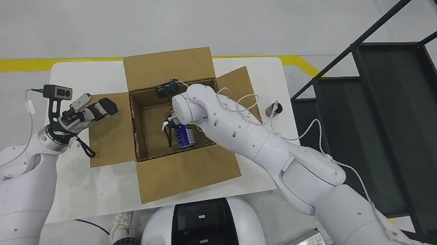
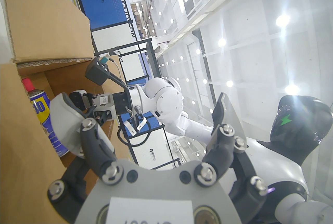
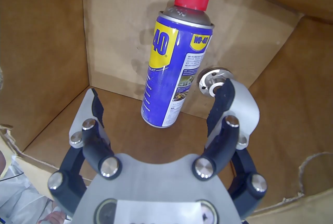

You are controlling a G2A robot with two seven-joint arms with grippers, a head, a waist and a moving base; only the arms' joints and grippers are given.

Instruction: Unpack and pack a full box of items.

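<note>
Cardboard all round here: the box (image 1: 167, 64) sits flaps-out on the white surface (image 1: 82, 74), and the right tool (image 3: 161, 95) is down inside it, fingers spread wide and gripping nothing. Right ahead of it lies the can (image 3: 171, 63), blue and yellow with a red cap. It is on its side on the box floor, cap toward the far wall, close to the tool but apart from both fingers. Just beside the can's foot lies a small metal fitting (image 3: 212, 80), near the tip of one finger. Over on the other side, the left tool (image 1: 106, 107) hangs above the left flap, outside the box, likewise released and carrying nothing. So where are we? Hard call: nothing here says whether this is the unpacking leg or the packing leg. My read is that the can is the item in play. If it's unpacking, these two are left to lift out; if it's packing, more has to go in. Either way neither item is held, the flaps stand wide open, and plenty remains.
</note>
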